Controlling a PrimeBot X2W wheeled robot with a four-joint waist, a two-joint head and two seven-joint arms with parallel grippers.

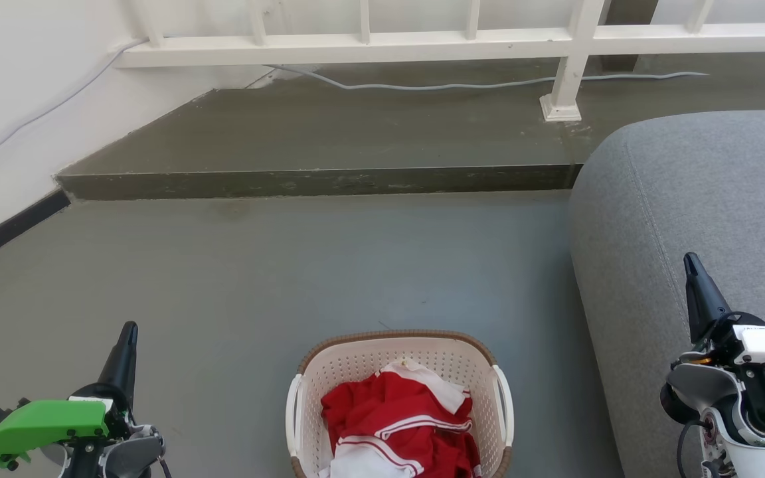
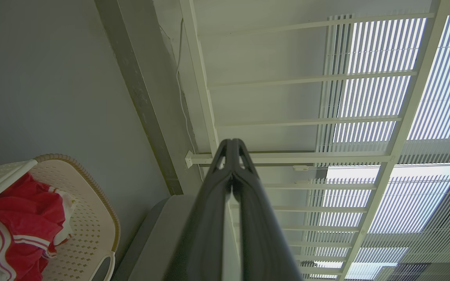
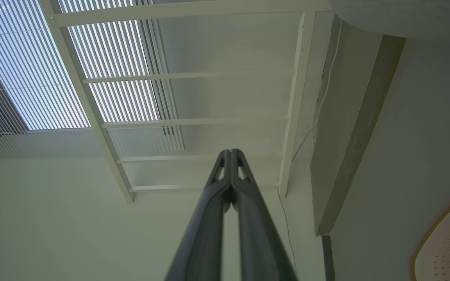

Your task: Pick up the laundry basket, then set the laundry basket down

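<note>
laundry basket (image 1: pixel 399 358): on floor (image 1: pixel 289 265) | left hand (image 1: pixel 129 330): closed, empty | right hand (image 1: pixel 690 261): closed, empty | inside: probably clothing (image 1: pixel 396 415)

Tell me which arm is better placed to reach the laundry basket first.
Probably left: the left gripper, shut, hangs over the floor nearer the laundry basket; the right gripper, also shut, is farther off by the grey sofa.

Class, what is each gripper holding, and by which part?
Nothing: left gripper and right gripper are shut, empty; the basket sits apart on the floor.
</note>
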